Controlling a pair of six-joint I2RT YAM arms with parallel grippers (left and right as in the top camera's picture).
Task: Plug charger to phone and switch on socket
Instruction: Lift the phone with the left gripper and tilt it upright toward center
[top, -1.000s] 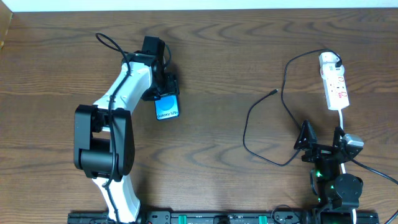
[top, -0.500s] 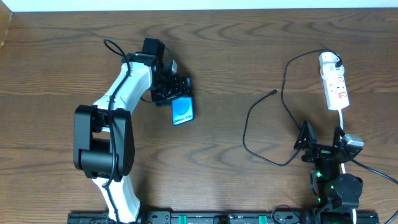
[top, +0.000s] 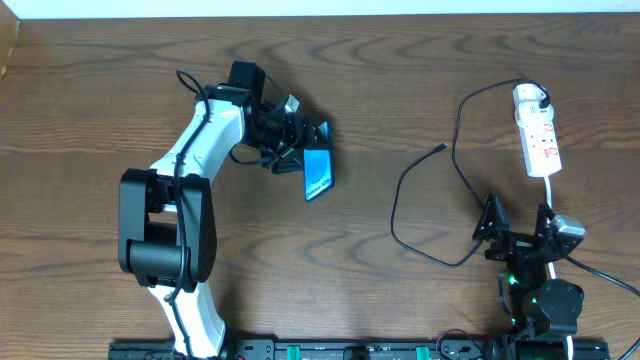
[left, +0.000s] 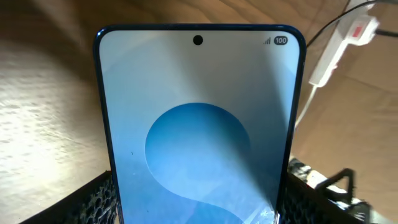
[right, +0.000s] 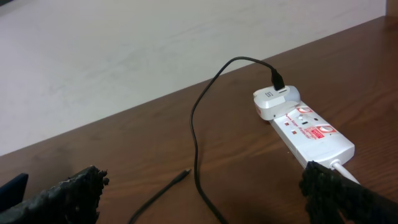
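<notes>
My left gripper (top: 300, 145) is shut on the phone (top: 317, 174), a small smartphone with a bright blue screen, and holds it above the table left of centre. The phone fills the left wrist view (left: 199, 124) between my fingers. The charger (top: 420, 200) is a thin black cable looping over the table, with its connector tip (top: 441, 147) lying free; the tip also shows in the right wrist view (right: 185, 172). The socket (top: 538, 135), a white strip with red markings and a white plug, lies at the far right and shows in the right wrist view (right: 308, 130). My right gripper (top: 518, 225) is open and empty near the front right.
The socket's white cord (top: 552, 190) runs down toward my right gripper. A pale wall or surface (right: 155, 50) lies beyond the table's back edge. The arm bases stand along the front edge (top: 330, 350).
My left gripper has carried the phone to the right and turned it, so its screen now tilts. The right arm, cable and socket have not moved.
</notes>
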